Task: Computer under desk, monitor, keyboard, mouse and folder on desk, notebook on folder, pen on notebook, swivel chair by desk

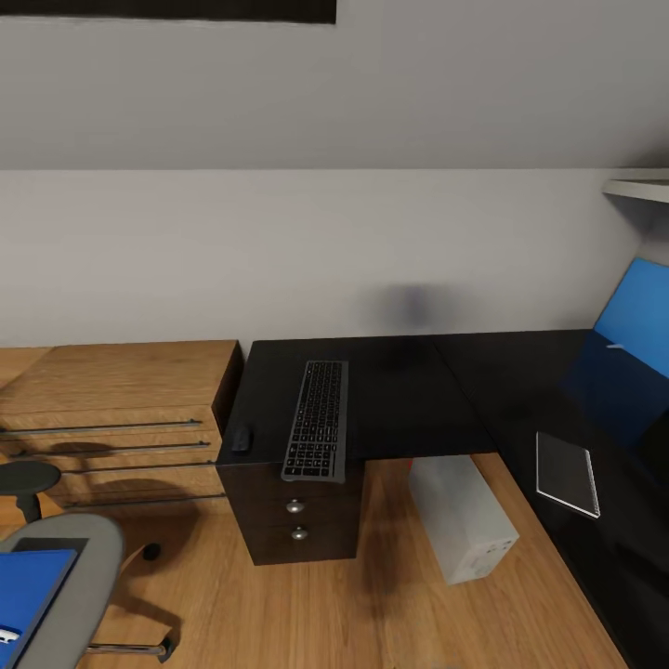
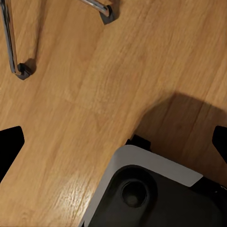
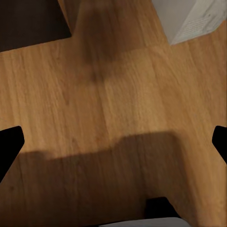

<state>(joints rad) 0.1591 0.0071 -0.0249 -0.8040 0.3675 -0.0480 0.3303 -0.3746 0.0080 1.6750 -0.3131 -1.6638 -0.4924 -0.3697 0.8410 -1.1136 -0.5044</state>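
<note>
— Judging by the head view, which arm is better placed for the folder point(image 1: 28, 590)?
— The left one, it is thought. The folder is seen lying flat on the seat of the swivel chair point(image 1: 88, 576), low on the robot's left, well apart from the surface point(image 1: 400, 400), where the mouse point(image 1: 242, 438) rests just beside the keyboard point(image 1: 316, 420).
— And the pincers?
— The left pincer point(image 2: 113, 144) is held released above the floor, with the chair's chrome legs point(image 2: 9, 42) near; nothing is gripped. The right pincer point(image 3: 113, 144) is likewise spread and empty, near the computer point(image 3: 189, 19). The folder's long axis cannot be told, its sheet being cut by the frame.
</note>
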